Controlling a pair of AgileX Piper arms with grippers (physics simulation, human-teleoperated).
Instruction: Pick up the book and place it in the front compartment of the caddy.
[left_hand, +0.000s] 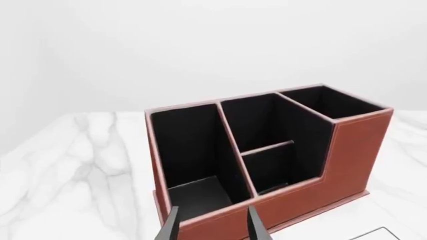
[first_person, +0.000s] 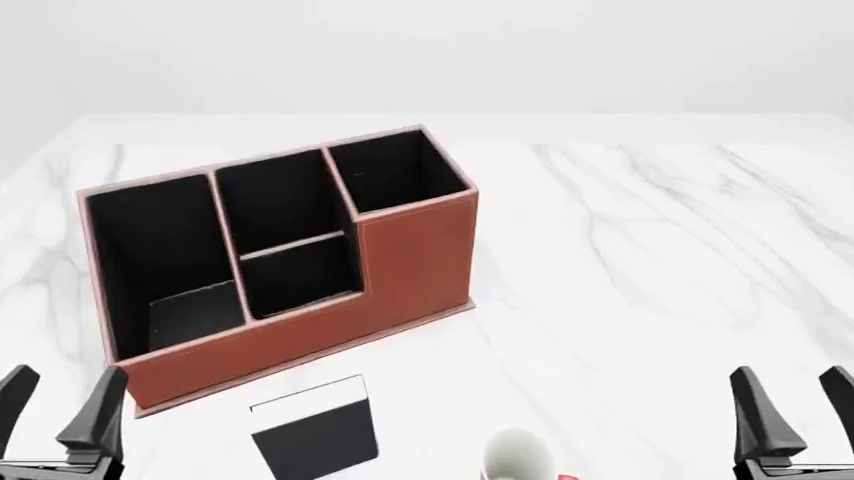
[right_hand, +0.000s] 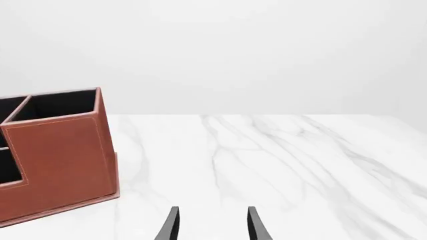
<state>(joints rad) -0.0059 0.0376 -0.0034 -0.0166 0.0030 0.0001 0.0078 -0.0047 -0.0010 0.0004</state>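
Note:
The reddish-brown caddy (first_person: 400, 260) with black lining stands on the marble table left of centre. Its front compartment (first_person: 304, 275) is the small low cell behind the low front wall, in front of a crosswise divider. The caddy also shows in the left wrist view (left_hand: 347, 155) and in the right wrist view (right_hand: 60, 160). The black book (first_person: 318, 428) with a white strip stands upright just in front of the caddy. My left gripper (first_person: 60, 410) is open and empty at the near left, beside the caddy's front left corner. My right gripper (first_person: 797, 410) is open and empty at the near right.
A white mug (first_person: 521, 460) with a bit of red stands at the near edge, right of the book. The marble table (first_person: 641, 260) stretches to the right of the caddy. A white corner of the book shows in the left wrist view (left_hand: 380, 234).

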